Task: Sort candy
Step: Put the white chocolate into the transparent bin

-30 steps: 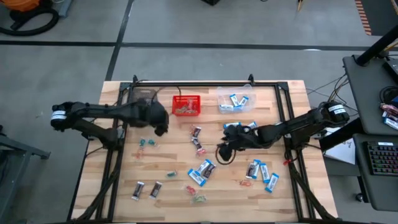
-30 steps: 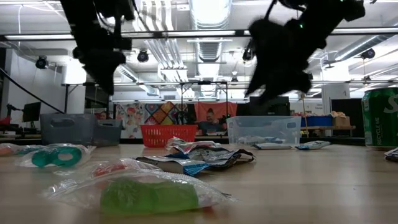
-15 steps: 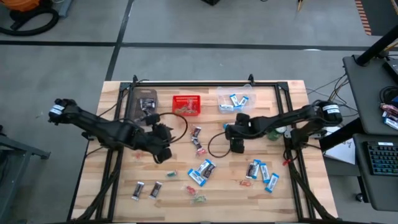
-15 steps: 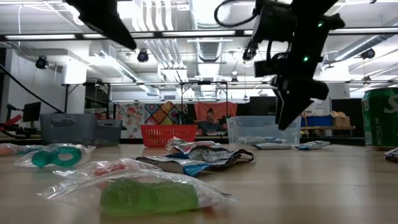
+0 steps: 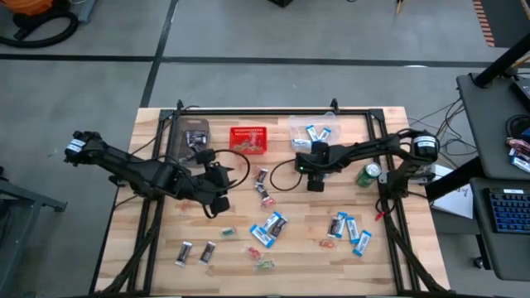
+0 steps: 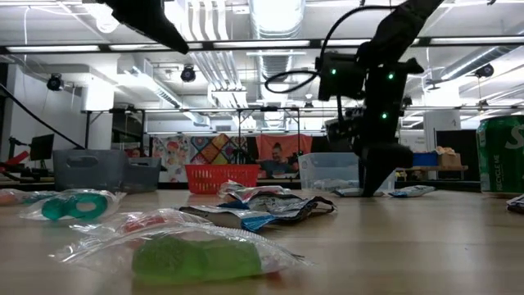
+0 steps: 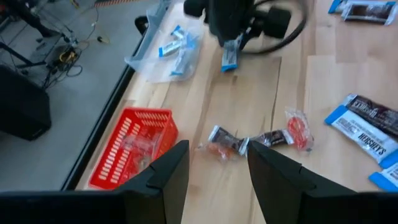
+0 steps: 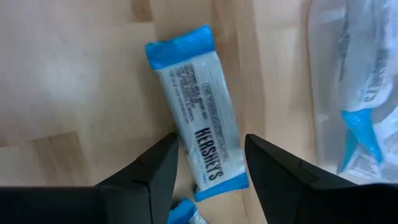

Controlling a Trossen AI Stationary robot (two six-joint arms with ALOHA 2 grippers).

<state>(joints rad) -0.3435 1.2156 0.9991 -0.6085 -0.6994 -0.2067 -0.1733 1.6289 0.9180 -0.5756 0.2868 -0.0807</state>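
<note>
1. My right end effector (image 5: 315, 184) hangs over the far middle of the wooden bench (image 5: 377, 257), just in front of the clear plastic bin (image 5: 313, 132) by the far edge.
2. Its fingers (image 8: 158, 174) stand apart, straddling a blue-and-white rectangular Hershey's packet (image 8: 198, 138) lying flat on the wood between them; whether they touch it I cannot tell.
3. My left end effector (image 5: 217, 203) hovers left of centre, fingers (image 7: 163, 180) apart and holding nothing.
4. More blue-and-white packets (image 5: 348, 228) lie toward the right edge, dark brown mini bars (image 5: 195, 252) toward the near-left corner.
</note>
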